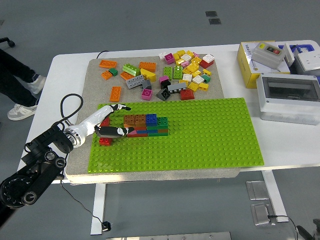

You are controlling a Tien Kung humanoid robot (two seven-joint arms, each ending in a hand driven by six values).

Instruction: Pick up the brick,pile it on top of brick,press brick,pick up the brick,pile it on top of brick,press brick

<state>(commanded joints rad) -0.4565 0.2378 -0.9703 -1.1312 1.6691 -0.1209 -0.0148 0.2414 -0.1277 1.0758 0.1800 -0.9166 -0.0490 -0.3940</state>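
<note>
The left robot hand [114, 121] lies spread and empty on the green baseplate [210, 135], its fingers straddling the stacked bricks [146, 125] at the plate's nine o'clock side. If it presses off-centre, the low wall could skew or pop loose. The loose bricks [186, 67] lie at twelve o'clock.

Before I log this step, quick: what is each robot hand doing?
Left robot hand: open, fingers spread beside the brick stack, holding nothing.
Right robot hand: not in view.

No print is legible; the yellow box's [248, 59] label is too small.
</note>
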